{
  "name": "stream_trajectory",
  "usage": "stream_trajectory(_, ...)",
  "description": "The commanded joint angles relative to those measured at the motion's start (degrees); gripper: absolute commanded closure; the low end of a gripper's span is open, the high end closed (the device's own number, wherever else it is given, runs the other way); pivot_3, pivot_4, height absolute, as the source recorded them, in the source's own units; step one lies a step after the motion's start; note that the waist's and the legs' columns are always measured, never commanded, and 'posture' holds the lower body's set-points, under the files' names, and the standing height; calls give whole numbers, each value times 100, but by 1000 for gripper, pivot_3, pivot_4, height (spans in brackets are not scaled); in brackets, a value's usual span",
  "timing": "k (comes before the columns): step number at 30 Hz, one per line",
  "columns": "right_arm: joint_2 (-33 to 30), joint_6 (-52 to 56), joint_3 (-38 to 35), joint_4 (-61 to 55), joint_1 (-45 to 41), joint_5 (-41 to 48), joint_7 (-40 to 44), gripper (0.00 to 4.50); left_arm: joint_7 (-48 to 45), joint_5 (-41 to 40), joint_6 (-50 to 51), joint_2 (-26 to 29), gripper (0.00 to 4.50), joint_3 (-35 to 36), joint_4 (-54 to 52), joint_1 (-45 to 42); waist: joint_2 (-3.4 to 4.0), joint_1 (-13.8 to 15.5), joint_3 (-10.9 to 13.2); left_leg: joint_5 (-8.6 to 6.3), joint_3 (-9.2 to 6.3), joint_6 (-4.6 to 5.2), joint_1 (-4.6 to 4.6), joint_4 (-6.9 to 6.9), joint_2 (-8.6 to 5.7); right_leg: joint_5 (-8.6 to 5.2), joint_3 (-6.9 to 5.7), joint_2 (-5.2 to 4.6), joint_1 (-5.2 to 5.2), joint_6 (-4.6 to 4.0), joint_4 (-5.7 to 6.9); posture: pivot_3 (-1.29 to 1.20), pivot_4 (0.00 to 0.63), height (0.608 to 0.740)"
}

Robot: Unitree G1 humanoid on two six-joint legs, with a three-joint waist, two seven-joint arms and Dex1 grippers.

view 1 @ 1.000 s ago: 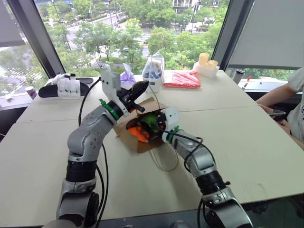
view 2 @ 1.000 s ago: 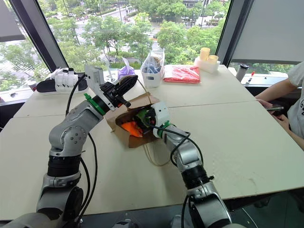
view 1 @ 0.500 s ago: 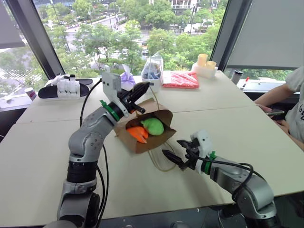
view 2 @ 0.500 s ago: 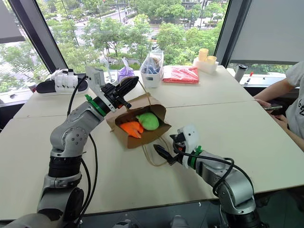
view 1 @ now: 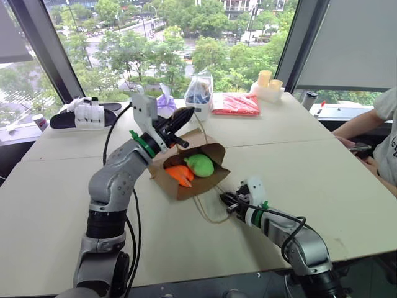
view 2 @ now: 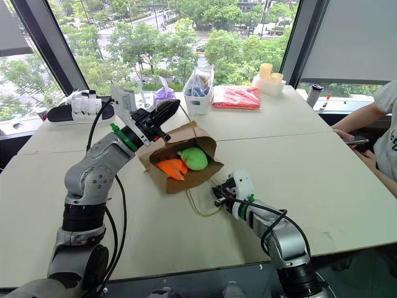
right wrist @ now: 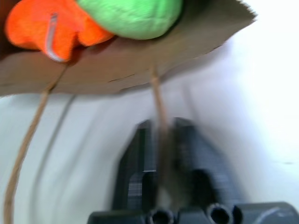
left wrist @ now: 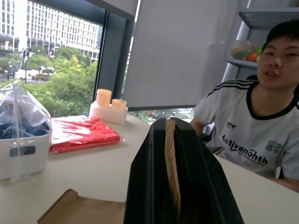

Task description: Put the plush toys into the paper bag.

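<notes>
Left gripper point(view 1: 184, 115): jaws pressed together on the far cord handle of the paper bag point(view 1: 186, 185), the twisted brown cord showing between the black fingers point(left wrist: 191, 186) in the left wrist view; the gripper is raised above the table point(view 1: 322, 167) and holds that handle up.

Right gripper point(view 1: 227, 201): low over the table just beside the bag's near edge, jaws drawn together on the cord handle point(right wrist: 159, 100) that runs from the bag's lip down between them; the right wrist view is blurred here, so the pinch on the cord is probable rather than certain. The rest of the cord loop point(view 1: 208, 214) lies slack on the tabletop.

Paper bag: lying on its side, mouth open toward the camera. Inside it the orange plush toy point(view 1: 180, 174) and the green plush toy point(view 1: 200, 164) rest touching each other, green to the right of orange.

Background, far side of the table: a white bin point(view 1: 200, 99) under a clear bag, a red packet point(view 1: 237, 103), two stacked cream cups point(view 1: 269, 79), a purple bundle point(view 1: 166, 101) and a black tray point(view 1: 74, 118) with white bottles. A person point(left wrist: 254, 126) in a white shirt sits at the right edge.
</notes>
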Motion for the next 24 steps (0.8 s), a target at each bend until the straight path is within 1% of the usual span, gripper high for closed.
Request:
stream_trajectory(1, -132, 203, -302, -806, -347, 395, 192, 4466, -12, 31, -232, 68, 4500, 116, -121, -160, 0, 4, 0, 0, -1, 0, 0, 0, 0, 0, 0, 0, 0, 0, 0, 0, 150, 740)
stream_trajectory(5, -210, 620, -958, -1072, -1238, 935, 87, 4466, -156, 233, -547, 100, 4500, 78, 451, -570, 0, 15, 0, 1, -2, -1, -1, 3, -1, 0, -1, 0, 0, 0, 0, 0, 150, 740)
stream_trajectory(8, -375, 904, -1436, -964, -2025, 1291, 29, 4466, -431, 437, -924, 127, 4500, 24, 1148, -1078, 0, 28, 0, 1, -3, -2, -2, 4, -1, 0, -3, 1, 2, 0, -1, 0, 150, 740)
stream_trajectory(11, -498, 1063, -1645, -867, -2422, 1477, -10, 4466, -621, 595, -1220, 147, 4500, 14, 1709, -1428, 0, 28, 0, 0, -4, 0, -5, 2, -2, 0, -4, -1, 1, 0, -3, 0, 150, 740)
stream_trajectory(15, -544, 1118, -1657, -823, -2480, 1552, -21, 4466, -735, 815, -1500, 153, 4500, 28, 2355, -1576, 0, 2, 0, -5, -3, 8, -6, -8, -3, 0, -4, -4, -5, 1, -5, 0, 150, 740)
stream_trajectory(20, -510, 938, -1370, -773, -2021, 1327, -20, 4466, -990, 1281, -1834, 197, 4500, -192, 2918, -1252, 0, -4, 0, -5, -1, 8, -18, -7, -2, 0, -3, -4, -22, 1, 4, 0, 150, 740)
stream_trajectory(21, -534, 935, -1336, -804, -1968, 1314, -15, 4466, -1041, 1294, -1792, 205, 4500, -200, 2922, -1211, 0, -3, 0, -5, 0, 8, -18, -6, -2, 0, -3, -4, -22, 1, 4, 0, 150, 740)
stream_trajectory(24, -579, 1014, -1314, -964, -1855, 1408, -12, 4466, -1199, 1134, -1213, 316, 4500, -221, 2664, -1020, 0, -4, 0, -5, 1, 8, -21, -3, -3, 1, -1, -5, -23, 1, 5, 0, 150, 740)
